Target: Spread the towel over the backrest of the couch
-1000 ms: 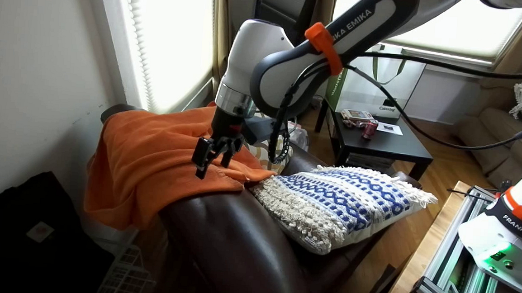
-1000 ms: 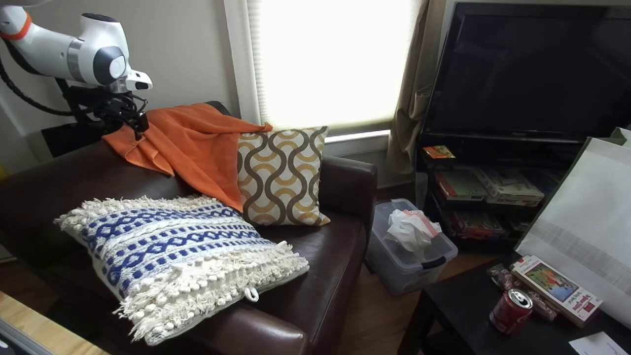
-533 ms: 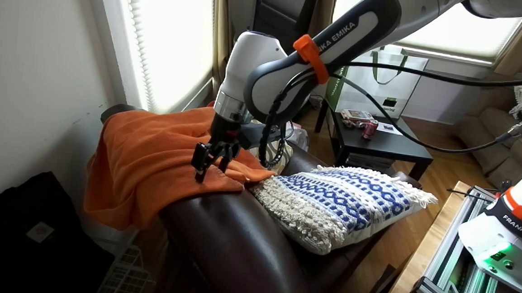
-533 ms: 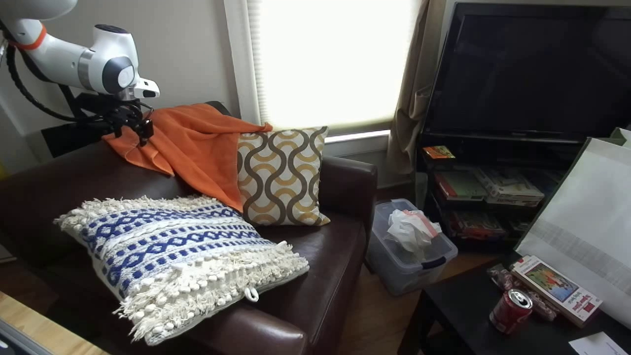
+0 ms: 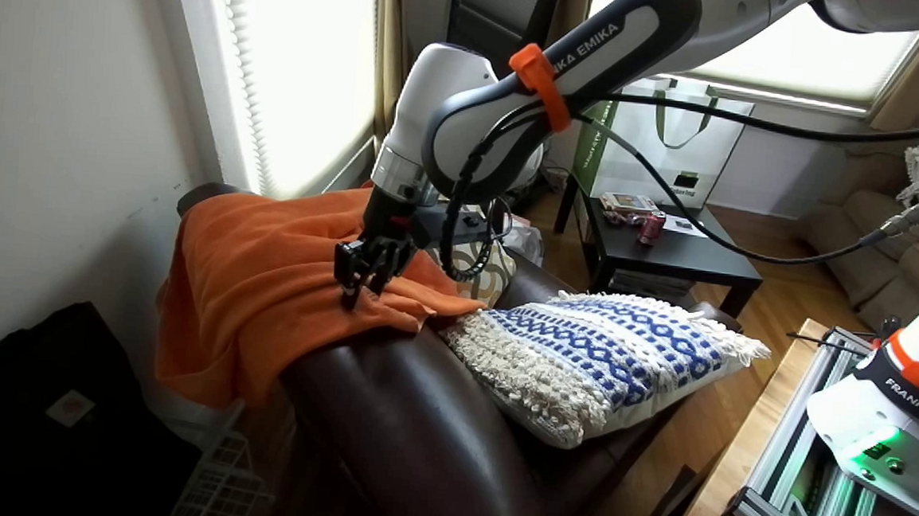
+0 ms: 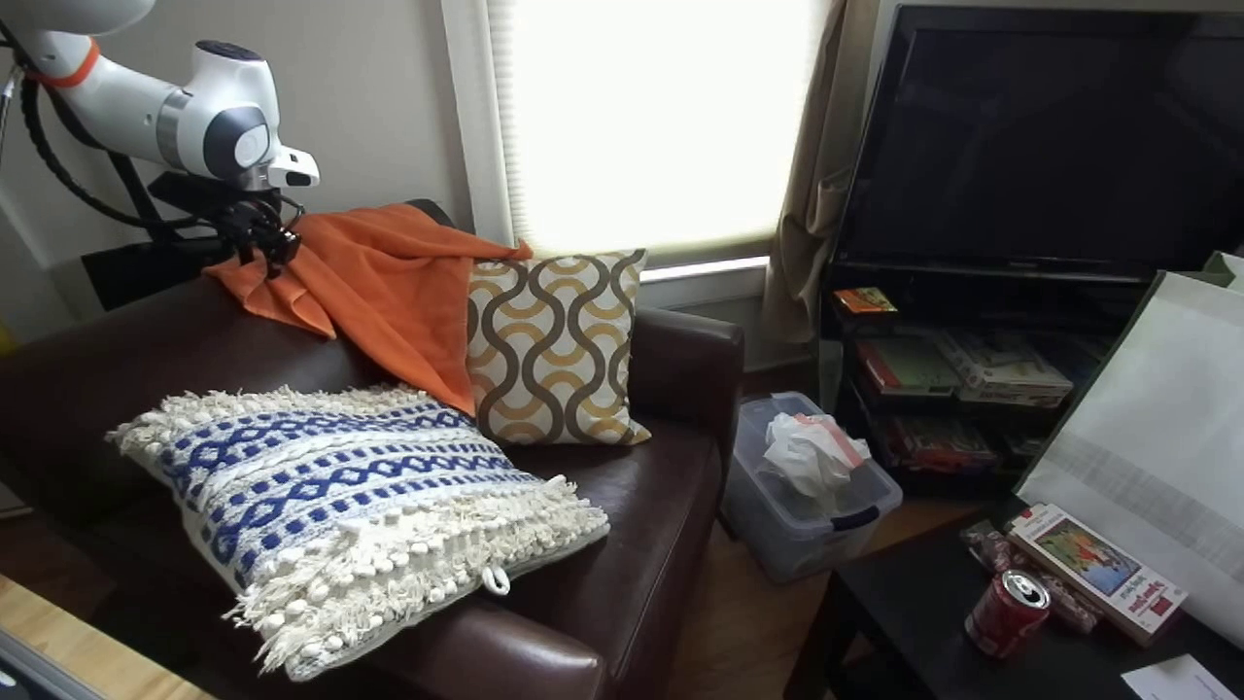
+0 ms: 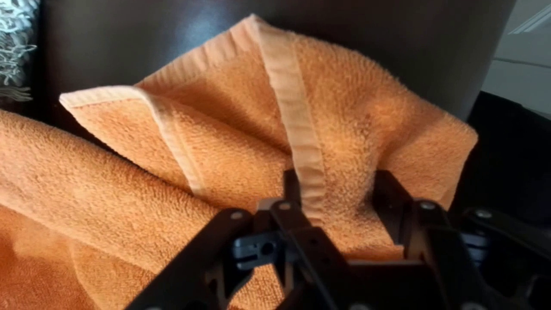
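Note:
The bright-orange towel (image 5: 258, 293) lies rumpled over part of the backrest (image 5: 425, 423) of the dark-brown leather couch (image 6: 622, 486). In an exterior view the towel (image 6: 389, 272) also hangs down toward the patterned cushion. My gripper (image 5: 363, 296) points down with its fingertips at the towel near its edge; it also shows in an exterior view (image 6: 260, 264). In the wrist view the gripper (image 7: 338, 185) is part open. A raised fold of the towel (image 7: 348, 112), with a pale hem, is bunched between the fingers. The fingertips' ends are partly hidden in cloth.
A blue-white knit pillow (image 5: 581, 353) lies on the couch seat. A brown-yellow patterned cushion (image 6: 554, 350) stands beside the towel. A wall and window (image 5: 303, 73) are behind the backrest. A low black table (image 5: 683, 252) and a plastic bin (image 6: 807, 506) stand farther off.
My gripper has come down onto the towel and its fingers have moved closer together. The towel's edge has bunched up between them, and its hanging side has shifted slightly.

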Controlling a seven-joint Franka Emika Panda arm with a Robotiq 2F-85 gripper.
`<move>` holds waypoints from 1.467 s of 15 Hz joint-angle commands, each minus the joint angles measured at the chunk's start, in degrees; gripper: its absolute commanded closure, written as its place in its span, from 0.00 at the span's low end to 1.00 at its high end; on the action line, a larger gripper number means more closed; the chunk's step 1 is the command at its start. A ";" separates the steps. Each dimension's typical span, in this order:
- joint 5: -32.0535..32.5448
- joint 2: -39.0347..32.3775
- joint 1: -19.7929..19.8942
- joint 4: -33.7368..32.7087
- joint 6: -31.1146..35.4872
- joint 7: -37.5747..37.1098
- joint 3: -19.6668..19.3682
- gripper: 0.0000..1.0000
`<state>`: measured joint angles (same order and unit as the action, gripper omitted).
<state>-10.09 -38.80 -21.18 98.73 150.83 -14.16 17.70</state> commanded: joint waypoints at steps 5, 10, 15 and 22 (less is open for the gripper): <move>-5.96 0.38 2.91 0.69 2.05 2.63 2.45 0.82; -9.45 0.96 4.92 1.99 0.76 5.64 4.78 1.00; -16.49 7.89 13.75 8.14 -2.44 16.78 12.05 0.99; -39.09 21.53 24.92 16.49 -7.77 35.14 17.27 0.99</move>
<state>-41.29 -25.57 1.35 109.21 145.65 17.21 35.49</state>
